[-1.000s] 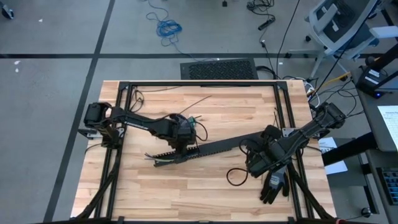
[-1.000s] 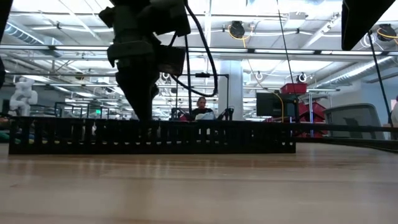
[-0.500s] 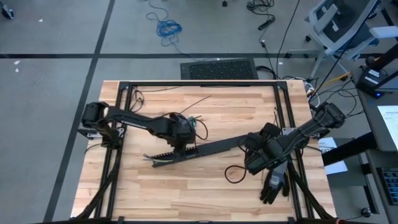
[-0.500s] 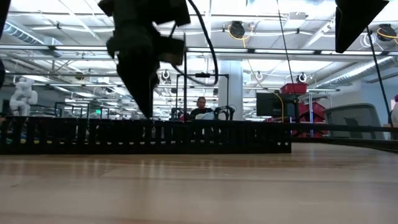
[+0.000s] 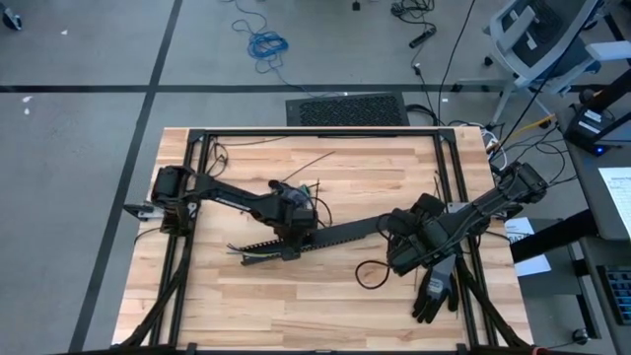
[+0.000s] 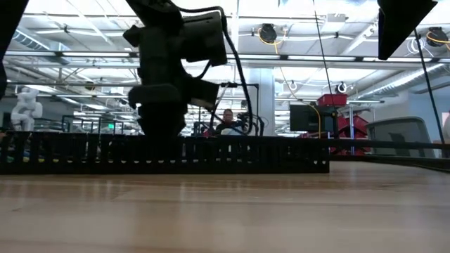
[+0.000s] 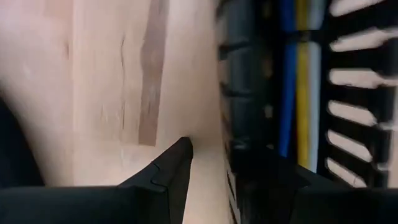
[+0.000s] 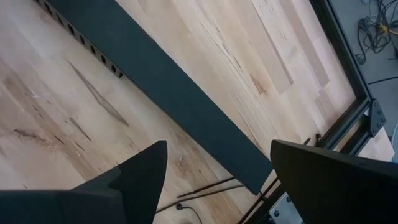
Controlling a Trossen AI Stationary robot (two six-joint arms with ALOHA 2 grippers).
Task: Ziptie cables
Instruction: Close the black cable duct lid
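Where the left gripper (image 5: 288,240) meets the duct (image 5: 325,237), its fingers (image 7: 171,171) are parted about halfway and straddle the duct's slotted side wall; in the left wrist view one finger sits on the bare wood just outside the wall and the other is down inside the channel. Whether the pads actually press the wall cannot be told. The cables (image 7: 297,74) lie inside the duct, running along its length; blue, yellow and white strands show between the slots. In the high view a few strands also poke out of the duct's end (image 5: 246,254), left of centre.

The right gripper (image 8: 217,180) has its fingers spread wide and holds nothing. It hovers over the duct's far end, lower right of centre in the high view (image 5: 409,247).

The duct lies diagonally across the table (image 5: 246,316), from left of centre up toward the right. A black glove (image 5: 432,291) rests near the lower right table edge.
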